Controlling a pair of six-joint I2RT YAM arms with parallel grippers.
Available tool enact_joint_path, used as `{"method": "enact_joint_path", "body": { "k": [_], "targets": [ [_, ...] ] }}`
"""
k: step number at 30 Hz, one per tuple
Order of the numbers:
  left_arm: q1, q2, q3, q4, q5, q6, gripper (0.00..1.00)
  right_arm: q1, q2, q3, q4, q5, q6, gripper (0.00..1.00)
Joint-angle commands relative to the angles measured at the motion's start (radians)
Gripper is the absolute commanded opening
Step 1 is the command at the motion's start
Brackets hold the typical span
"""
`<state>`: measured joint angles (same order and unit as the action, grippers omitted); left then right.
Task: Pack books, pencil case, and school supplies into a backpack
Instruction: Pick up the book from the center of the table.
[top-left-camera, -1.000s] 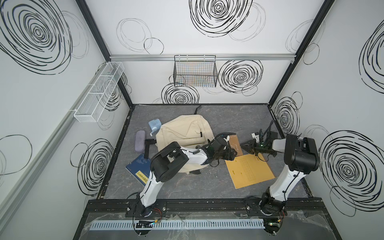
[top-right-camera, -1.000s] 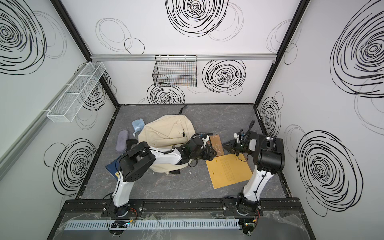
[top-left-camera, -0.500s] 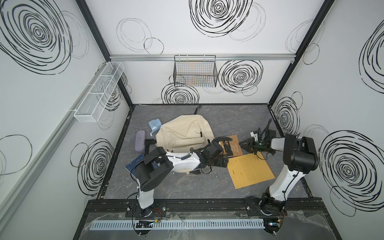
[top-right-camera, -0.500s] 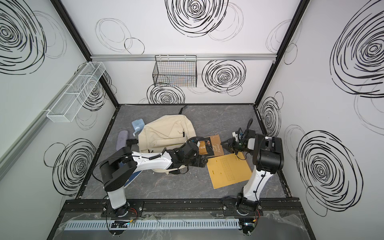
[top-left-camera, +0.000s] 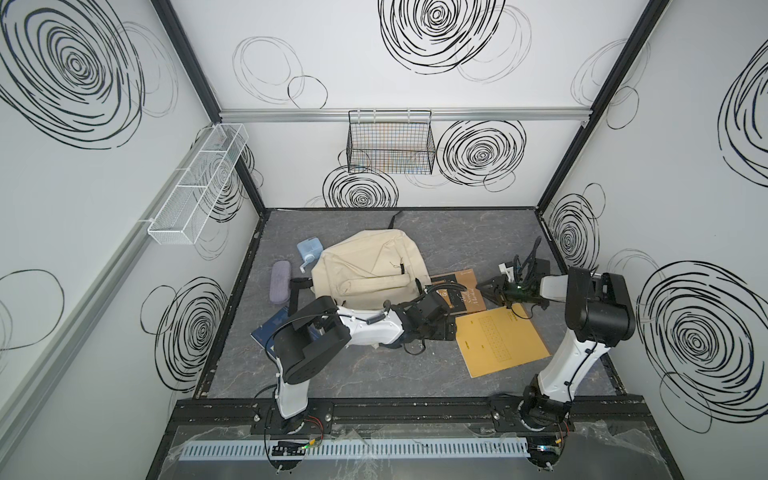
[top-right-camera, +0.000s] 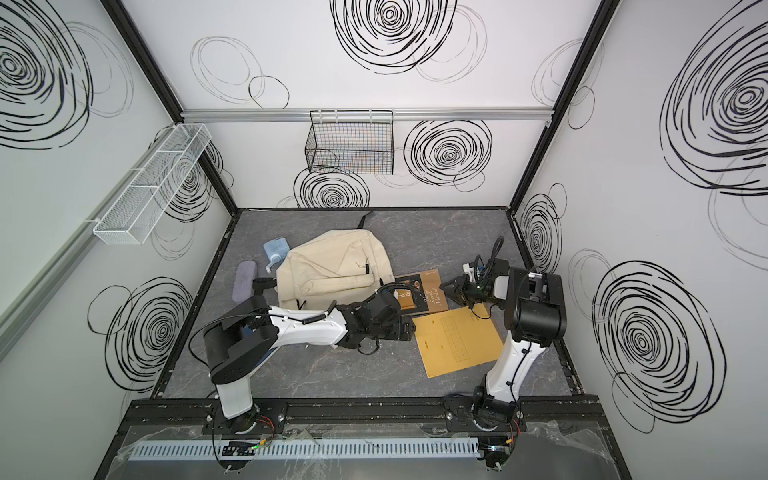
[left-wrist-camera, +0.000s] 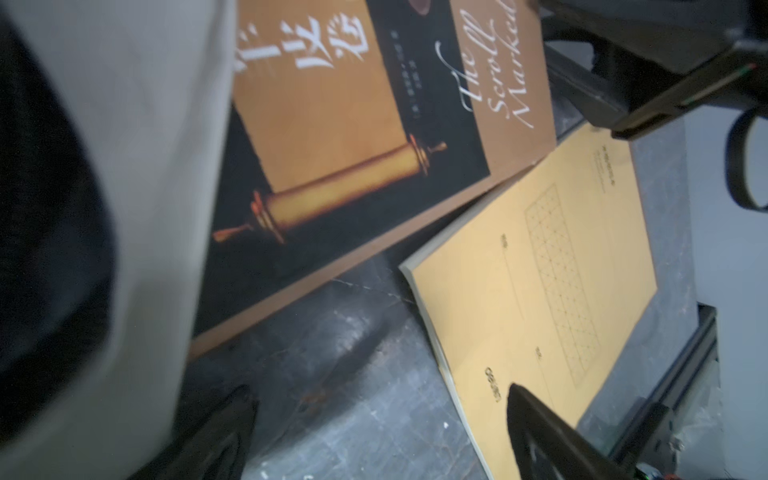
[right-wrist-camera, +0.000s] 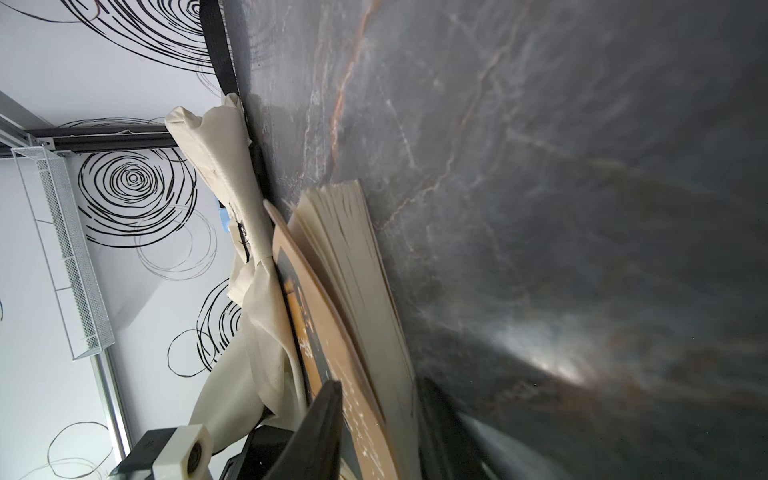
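The cream backpack (top-left-camera: 370, 266) (top-right-camera: 332, 270) lies flat mid-table. A brown book with a black scroll panel (top-left-camera: 459, 291) (left-wrist-camera: 353, 145) lies at its right edge, one end against the fabric. My right gripper (top-left-camera: 484, 286) (right-wrist-camera: 380, 384) is shut on that book's outer edge. My left gripper (top-left-camera: 446, 332) (left-wrist-camera: 380, 388) is open over bare table, one finger over a corner of the mustard grid book (top-left-camera: 498, 345) (left-wrist-camera: 540, 270). The navy book (top-left-camera: 270, 328) sits partly under the left arm. The purple pencil case (top-left-camera: 280, 282) and blue sharpener (top-left-camera: 309, 249) lie left of the backpack.
A black wire basket (top-left-camera: 390, 145) hangs on the back wall and a white mesh shelf (top-left-camera: 199, 187) on the left wall. Black frame rails (top-left-camera: 395, 407) border the grey table (top-left-camera: 374, 374). The backpack's black strap (top-left-camera: 299, 286) trails toward the pencil case.
My left gripper opened wider and drew back from the brown book toward the front of the table. The right gripper with the brown book stayed almost in place.
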<state>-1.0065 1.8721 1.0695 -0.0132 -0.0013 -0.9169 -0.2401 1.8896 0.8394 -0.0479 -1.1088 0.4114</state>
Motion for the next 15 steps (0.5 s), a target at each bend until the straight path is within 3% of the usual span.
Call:
{"method": "enact_joint_path", "body": {
  "k": [1, 15],
  "targets": [
    [0.019, 0.013, 0.026, -0.065, -0.12, -0.008, 0.97, 0.01, 0.017, 0.012, 0.022, -0.011, 0.009, 0.33],
    [0.052, 0.067, 0.094, -0.01, -0.136, 0.048, 0.99, 0.013, 0.021, 0.002, -0.008, 0.01, -0.013, 0.37]
  ]
}}
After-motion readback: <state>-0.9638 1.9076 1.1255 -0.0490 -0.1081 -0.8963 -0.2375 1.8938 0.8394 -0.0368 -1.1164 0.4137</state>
